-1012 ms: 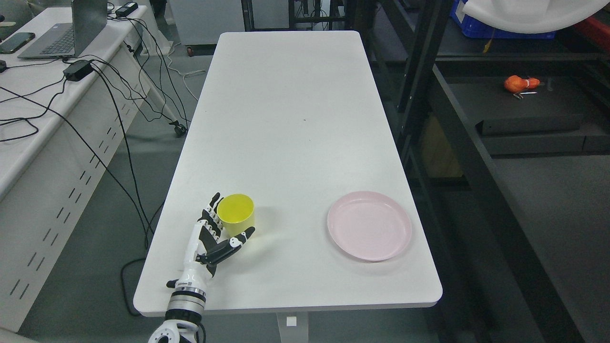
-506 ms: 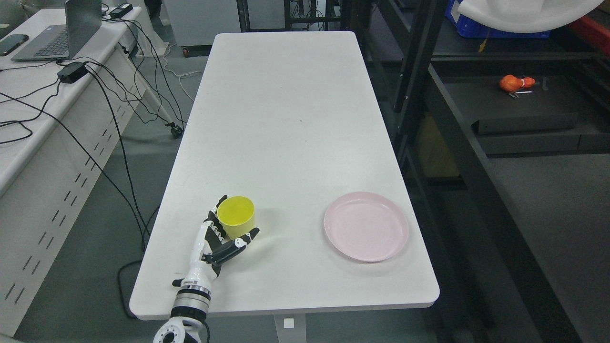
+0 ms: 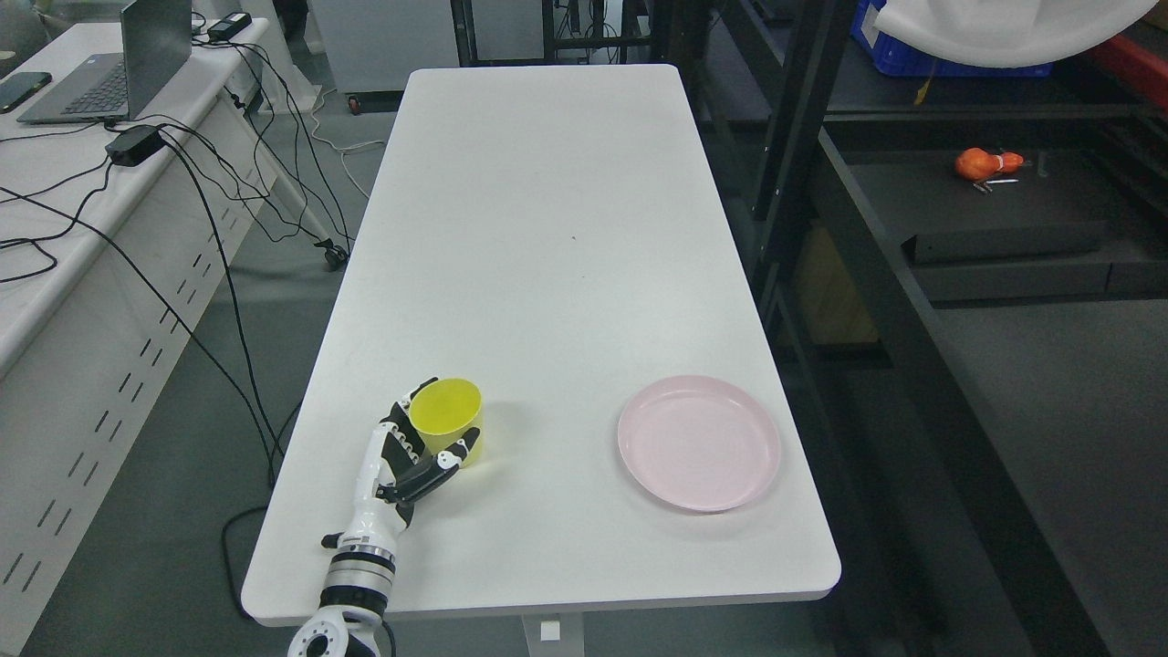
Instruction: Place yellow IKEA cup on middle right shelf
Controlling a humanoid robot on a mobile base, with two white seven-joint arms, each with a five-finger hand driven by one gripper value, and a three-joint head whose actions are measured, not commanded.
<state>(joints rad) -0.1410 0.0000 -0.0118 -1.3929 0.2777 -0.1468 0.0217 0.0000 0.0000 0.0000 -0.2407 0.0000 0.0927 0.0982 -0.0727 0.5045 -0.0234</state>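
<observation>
The yellow cup (image 3: pixel 446 412) stands upright on the white table (image 3: pixel 547 228) near its front left corner. My left hand (image 3: pixel 432 440) comes in from the bottom left and wraps around the cup: the fingers (image 3: pixel 402 427) lie against its left side and the thumb presses on its front lower wall. The cup's base rests on the table. The black shelf unit (image 3: pixel 912 301) stands to the right of the table. My right arm is out of view.
A pink plate (image 3: pixel 699 442) lies on the table's front right. An orange object (image 3: pixel 976 164) lies on a dark shelf board at the right. A desk with a laptop (image 3: pixel 128 55) and trailing cables (image 3: pixel 228 228) stands at the left.
The camera has shifted a little. My left hand's thumb and fingers have drawn in tighter against the cup. The cup stays on the table.
</observation>
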